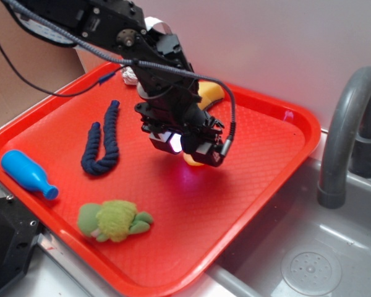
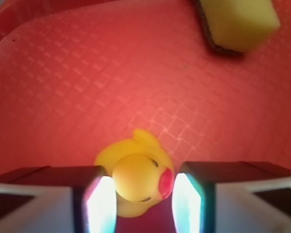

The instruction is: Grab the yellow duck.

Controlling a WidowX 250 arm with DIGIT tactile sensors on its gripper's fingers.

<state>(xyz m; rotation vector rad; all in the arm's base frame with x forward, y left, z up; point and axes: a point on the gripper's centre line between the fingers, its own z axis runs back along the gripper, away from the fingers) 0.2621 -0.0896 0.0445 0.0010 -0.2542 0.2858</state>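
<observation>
Red tray [image 1: 260, 124], ribbed floor, beside a grey sink [image 1: 309, 260]. Yellow duck [image 2: 136, 177] near the tray's middle, upright, between the pads of the tool [image 2: 138, 199]; jaws parted around it, contact with either pad cannot be told. Yellow sponge [image 2: 240, 22] further back. Also on tray: blue bottle [image 1: 28, 173], navy rope [image 1: 104, 142], green plush turtle [image 1: 111, 221].
</observation>
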